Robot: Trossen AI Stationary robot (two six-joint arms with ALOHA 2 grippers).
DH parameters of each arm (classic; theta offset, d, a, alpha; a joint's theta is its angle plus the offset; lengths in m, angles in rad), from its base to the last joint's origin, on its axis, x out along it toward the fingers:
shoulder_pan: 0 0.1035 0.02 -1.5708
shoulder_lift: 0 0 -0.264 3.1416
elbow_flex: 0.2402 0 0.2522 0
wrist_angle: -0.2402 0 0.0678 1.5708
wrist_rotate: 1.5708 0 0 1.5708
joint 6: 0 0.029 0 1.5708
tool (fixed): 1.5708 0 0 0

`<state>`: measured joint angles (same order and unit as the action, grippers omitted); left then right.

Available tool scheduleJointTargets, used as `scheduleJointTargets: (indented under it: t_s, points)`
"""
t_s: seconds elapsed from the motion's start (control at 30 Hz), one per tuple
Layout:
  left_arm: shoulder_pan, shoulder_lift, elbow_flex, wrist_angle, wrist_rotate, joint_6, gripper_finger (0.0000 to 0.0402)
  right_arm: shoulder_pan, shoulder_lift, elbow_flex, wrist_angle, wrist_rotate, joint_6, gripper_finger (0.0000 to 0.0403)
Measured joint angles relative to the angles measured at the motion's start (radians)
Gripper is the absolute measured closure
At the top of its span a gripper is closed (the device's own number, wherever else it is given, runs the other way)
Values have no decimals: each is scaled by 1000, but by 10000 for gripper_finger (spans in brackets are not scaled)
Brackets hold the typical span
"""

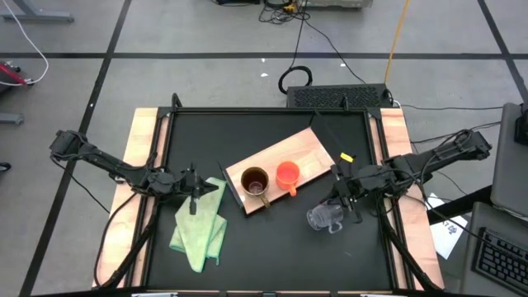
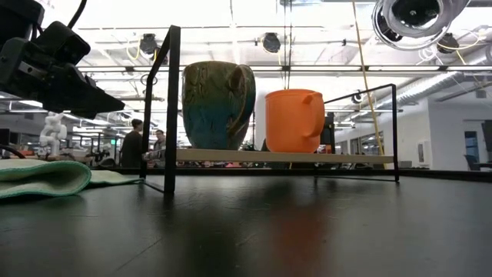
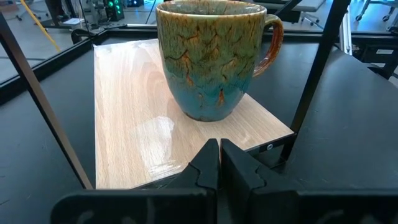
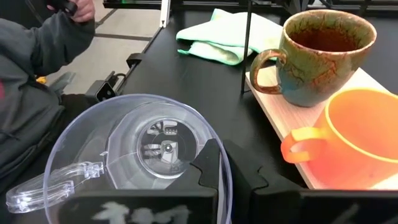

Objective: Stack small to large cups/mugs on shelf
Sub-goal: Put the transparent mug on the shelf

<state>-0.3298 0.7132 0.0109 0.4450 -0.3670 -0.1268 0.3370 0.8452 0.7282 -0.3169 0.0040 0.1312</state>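
The brown mug (image 1: 254,181) and the smaller orange mug (image 1: 287,174) stand upright side by side on the light-wood shelf (image 1: 307,152), a board raised on a black wire frame (image 2: 171,108). My right gripper (image 1: 340,199) is to the right of the shelf, shut on the clear glass cup (image 1: 324,217). My left gripper (image 1: 195,189) is shut and empty, left of the shelf over the green cloth (image 1: 200,227), pointing at the brown mug (image 3: 211,56). My right gripper pinches the clear cup's wall at its rim (image 4: 229,163), one finger (image 4: 208,165) inside the cup and one outside. The cup is lifted clear of the table and tipped on its side, its mouth toward the wrist camera and its handle (image 4: 43,186) sticking out sideways.
The folded green cloth (image 2: 46,177) lies on the black table at the left. The shelf's upright frame bars (image 3: 314,74) stand at its corners. A person's grey sleeve (image 4: 37,43) shows beyond the table's near edge. The black table surface (image 1: 272,256) stretches in front of the shelf.
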Motion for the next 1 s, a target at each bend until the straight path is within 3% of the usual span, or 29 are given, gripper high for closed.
scheduleJointTargets:
  t_s: [0.3,0.77,1.0]
  points:
    - [0,0,0,0,0,0,382,-13,-3,-1,-28,-1,19,403]
    - [0,0,0,1,-8,17,382,-242,38,113,-429,-11,41,403]
    - [0,0,0,2,-27,18,382,-316,100,118,-448,-95,-9,403]
